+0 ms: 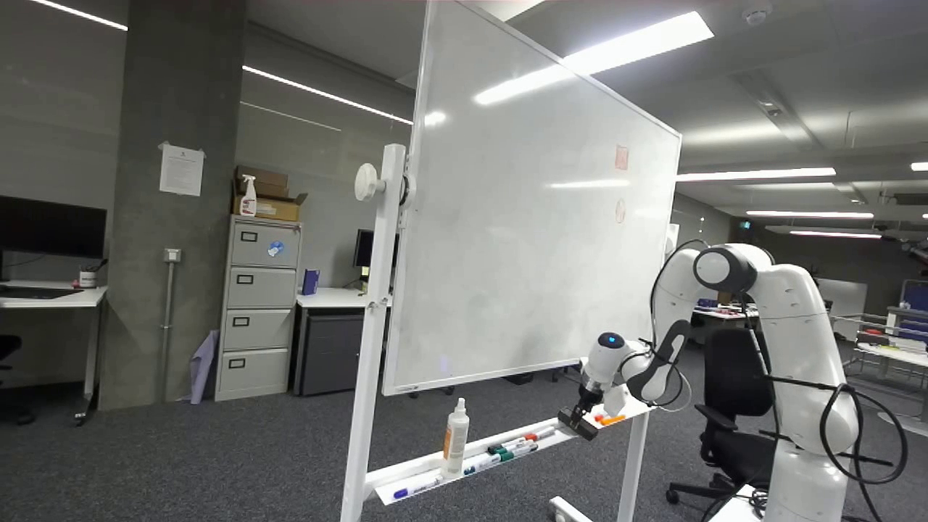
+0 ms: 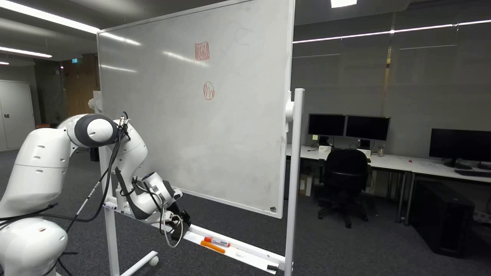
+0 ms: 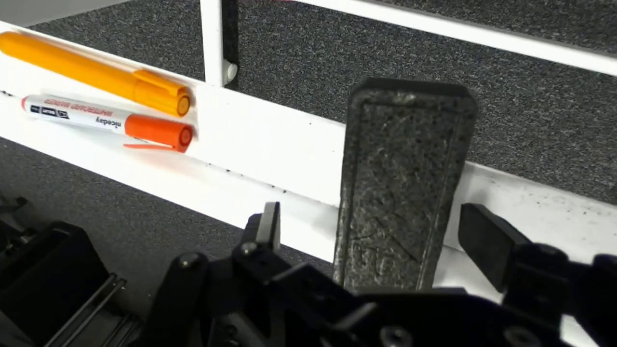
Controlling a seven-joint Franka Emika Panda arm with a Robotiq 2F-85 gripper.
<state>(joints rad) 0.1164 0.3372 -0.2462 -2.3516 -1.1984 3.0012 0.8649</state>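
My gripper (image 3: 369,212) is open. Its fingers stand on either side of a dark grey, worn block (image 3: 402,168), which looks like a board eraser. A gap shows between the block and each finger. The block lies across the white whiteboard tray (image 3: 270,130). In both exterior views the gripper (image 1: 589,399) (image 2: 185,217) is low at the tray, right at the dark block (image 1: 578,425) (image 2: 179,231). An orange marker (image 3: 103,74) and a white marker with an orange-red cap (image 3: 96,118) lie on the tray to the left in the wrist view.
The whiteboard (image 2: 184,134) rises above the tray, with a red scribbled square (image 2: 202,51) and circle (image 2: 208,91). A white spray bottle (image 1: 455,438) stands on the tray among several markers (image 1: 507,451). A stand post (image 2: 295,184) holds the tray's end. A small black item (image 2: 272,268) lies there.
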